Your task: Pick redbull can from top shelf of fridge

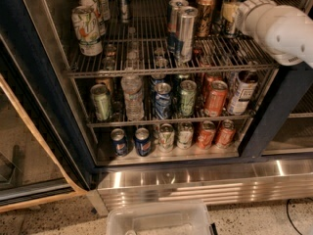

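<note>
The fridge [34,97] stands open, with a dark frame and wire racks. The top shelf [146,70] is a chrome wire rack holding several cans. A slim can with a silver lid and a dark upper part [232,11] stands at the back right; it looks like the redbull can, but the arm partly hides it. My white arm reaches in from the upper right. My gripper [243,10] is at that can, mostly hidden behind the white wrist. A tall silver can [186,33] stands front centre. A brown-gold can [205,13] stands left of the slim can.
Green-white cans [87,31] stand at the shelf's left. The lower racks hold cans and a water bottle [132,97]. The ribbed steel base [195,185] runs along the bottom. A clear plastic bin [159,219] sits on the floor in front. The glass door [19,146] hangs open at left.
</note>
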Motion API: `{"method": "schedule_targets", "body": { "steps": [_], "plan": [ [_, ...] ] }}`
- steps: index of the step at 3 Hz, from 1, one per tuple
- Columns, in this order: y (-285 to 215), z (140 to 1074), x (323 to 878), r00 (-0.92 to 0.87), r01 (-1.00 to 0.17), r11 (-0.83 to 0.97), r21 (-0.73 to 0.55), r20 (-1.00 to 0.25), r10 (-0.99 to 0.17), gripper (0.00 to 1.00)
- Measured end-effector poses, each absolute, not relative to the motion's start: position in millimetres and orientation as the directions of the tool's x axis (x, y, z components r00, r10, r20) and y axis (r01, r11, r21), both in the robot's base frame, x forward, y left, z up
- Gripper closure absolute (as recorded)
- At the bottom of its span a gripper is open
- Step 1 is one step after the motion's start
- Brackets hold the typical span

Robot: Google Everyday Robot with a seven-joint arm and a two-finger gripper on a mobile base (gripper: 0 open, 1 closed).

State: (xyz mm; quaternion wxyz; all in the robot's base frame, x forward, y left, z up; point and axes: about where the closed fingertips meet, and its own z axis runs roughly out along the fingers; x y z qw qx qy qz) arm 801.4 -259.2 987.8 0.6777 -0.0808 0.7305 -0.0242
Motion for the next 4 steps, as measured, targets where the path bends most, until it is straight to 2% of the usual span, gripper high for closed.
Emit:
{"method": "schedule_targets", "body": {
  "steps": [4],
  "plan": [
    [-231,1034,714,-0.058,-0.151,0.980,-0.126,-0.989,-0.136,1.00]
  ]
}}
